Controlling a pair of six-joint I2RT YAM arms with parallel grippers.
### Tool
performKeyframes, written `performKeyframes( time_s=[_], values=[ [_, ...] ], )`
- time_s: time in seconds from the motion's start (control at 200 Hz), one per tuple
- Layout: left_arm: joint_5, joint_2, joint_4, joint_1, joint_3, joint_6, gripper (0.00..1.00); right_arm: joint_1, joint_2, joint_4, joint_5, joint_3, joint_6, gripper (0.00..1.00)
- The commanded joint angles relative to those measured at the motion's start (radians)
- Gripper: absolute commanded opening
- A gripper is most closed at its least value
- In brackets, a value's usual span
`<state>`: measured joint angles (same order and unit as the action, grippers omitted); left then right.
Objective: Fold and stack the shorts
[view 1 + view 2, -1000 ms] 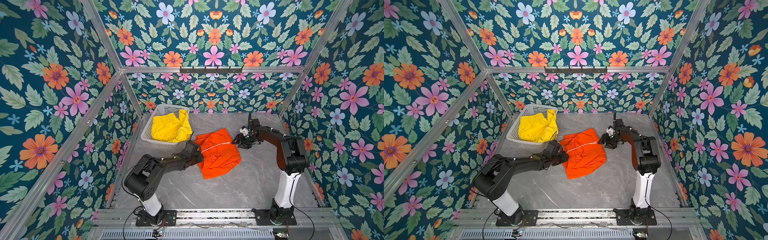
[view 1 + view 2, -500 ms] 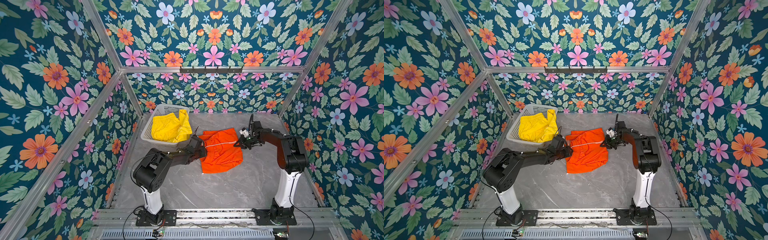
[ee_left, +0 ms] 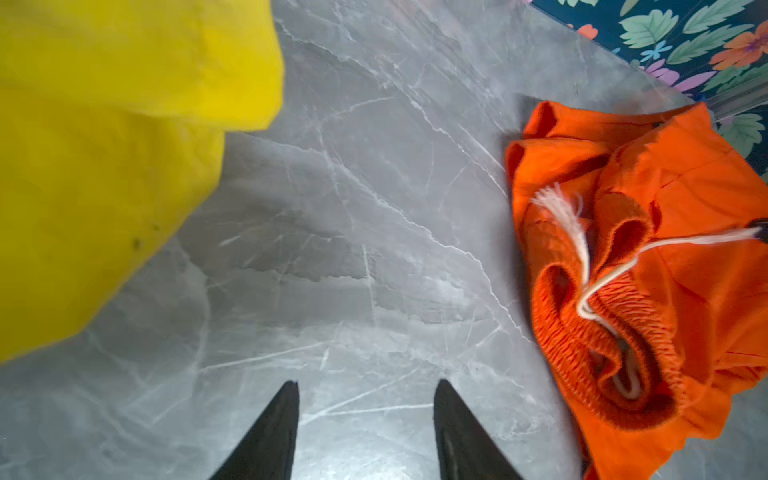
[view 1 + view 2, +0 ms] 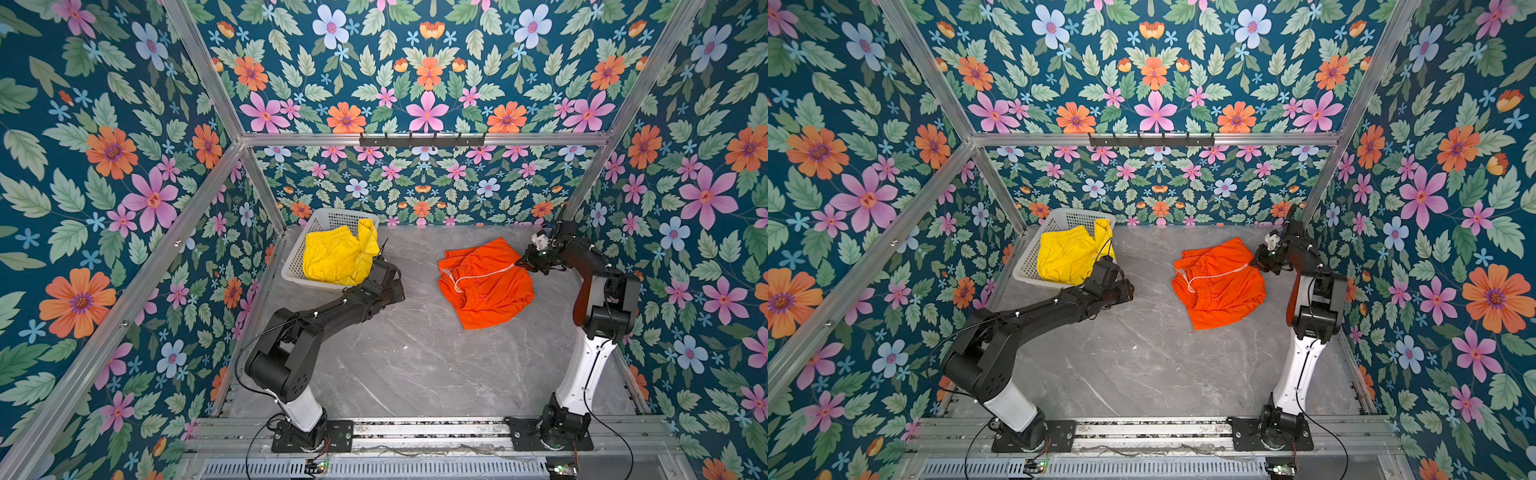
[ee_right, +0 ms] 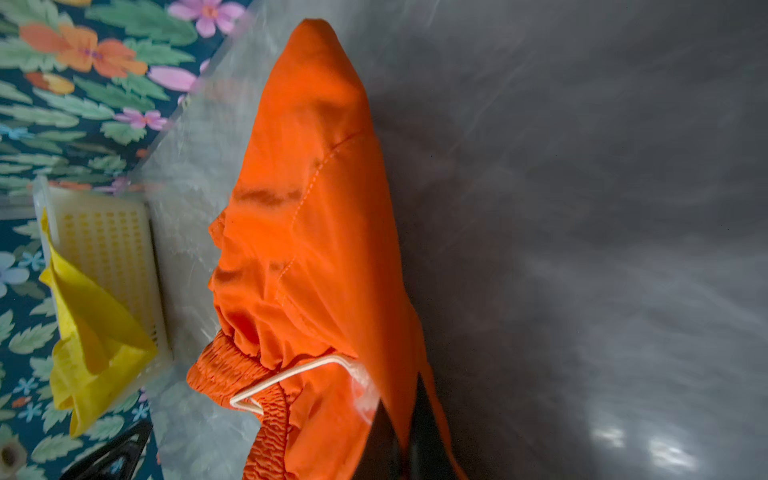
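Note:
The orange shorts lie crumpled on the grey table, right of centre, with a white drawstring across the waistband. My right gripper is shut on their right edge, and orange fabric runs between the fingers. The yellow shorts rest in the white basket and spill over its rim. My left gripper hovers open over bare table between the two pairs of shorts, holding nothing. In the left wrist view the orange shorts and yellow shorts are apart from it.
The white perforated basket stands in the back left corner. Floral walls enclose the table on three sides. The left arm's elbow reaches over the front left. Bare marble lies in front of the orange shorts.
The right gripper closed on the orange shorts and drew them to the right. The left gripper let go of them, opened and moved toward the back of the table.

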<state>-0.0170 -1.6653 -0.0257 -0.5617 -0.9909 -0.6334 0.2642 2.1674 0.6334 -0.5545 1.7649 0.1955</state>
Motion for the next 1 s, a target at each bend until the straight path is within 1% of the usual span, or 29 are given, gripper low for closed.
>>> performKeyframes(
  time_s=[0.0, 0.185, 0.23, 0.265, 0.295, 0.315, 0.335, 0.36, 0.405, 0.43, 0.485, 0.59, 0.645, 0.75, 0.87, 0.925, 0.995],
  values=[
    [-0.03, 0.007, -0.04, 0.008, -0.004, 0.029, 0.55, 0.041, 0.029, 0.047, 0.084, 0.072, -0.014, 0.05],
    [-0.036, -0.001, -0.051, 0.014, -0.011, 0.032, 0.54, 0.115, 0.072, 0.026, 0.212, 0.173, 0.031, 0.03],
    [-0.039, -0.001, -0.054, 0.015, -0.015, 0.035, 0.54, 0.129, 0.087, 0.028, 0.227, 0.206, 0.032, 0.03],
    [-0.041, -0.001, -0.055, 0.016, -0.017, 0.037, 0.54, 0.139, 0.099, 0.035, 0.238, 0.239, 0.03, 0.05],
    [-0.043, -0.001, -0.059, 0.016, -0.021, 0.037, 0.54, 0.145, 0.107, 0.041, 0.251, 0.262, 0.027, 0.09],
    [-0.044, -0.001, -0.062, 0.016, -0.024, 0.04, 0.54, 0.147, 0.11, 0.044, 0.259, 0.281, 0.02, 0.14],
    [-0.046, 0.001, -0.064, 0.016, -0.026, 0.041, 0.54, 0.149, 0.112, 0.048, 0.266, 0.297, 0.012, 0.22],
    [-0.048, 0.002, -0.067, 0.016, -0.028, 0.042, 0.54, 0.152, 0.115, 0.054, 0.276, 0.316, 0.003, 0.34],
    [-0.05, 0.004, -0.072, 0.016, -0.034, 0.044, 0.54, 0.152, 0.108, 0.059, 0.282, 0.34, -0.014, 0.49],
    [-0.053, 0.005, -0.076, 0.016, -0.036, 0.046, 0.55, 0.153, 0.099, 0.064, 0.292, 0.348, -0.023, 0.53],
    [-0.06, 0.012, -0.083, 0.016, -0.038, 0.048, 0.55, 0.152, 0.065, 0.05, 0.296, 0.334, -0.024, 0.56],
    [-0.07, 0.036, -0.088, 0.016, -0.04, 0.052, 0.55, 0.141, -0.047, -0.007, 0.267, 0.222, -0.01, 0.59],
    [-0.076, 0.055, -0.093, 0.016, -0.043, 0.055, 0.55, 0.121, -0.116, -0.046, 0.26, 0.122, -0.015, 0.59],
    [-0.08, 0.101, -0.101, 0.027, -0.052, 0.059, 0.57, 0.049, -0.288, -0.143, 0.257, -0.093, -0.028, 0.59],
    [-0.066, 0.16, -0.13, 0.077, -0.077, 0.077, 0.59, -0.07, -0.465, -0.249, 0.251, -0.332, -0.01, 0.59],
    [-0.066, 0.181, -0.157, 0.11, -0.098, 0.103, 0.6, -0.148, -0.55, -0.284, 0.262, -0.42, -0.002, 0.59],
    [-0.066, 0.193, -0.2, 0.159, -0.136, 0.141, 0.62, -0.251, -0.623, -0.32, 0.293, -0.513, 0.031, 0.59]
  ],
)
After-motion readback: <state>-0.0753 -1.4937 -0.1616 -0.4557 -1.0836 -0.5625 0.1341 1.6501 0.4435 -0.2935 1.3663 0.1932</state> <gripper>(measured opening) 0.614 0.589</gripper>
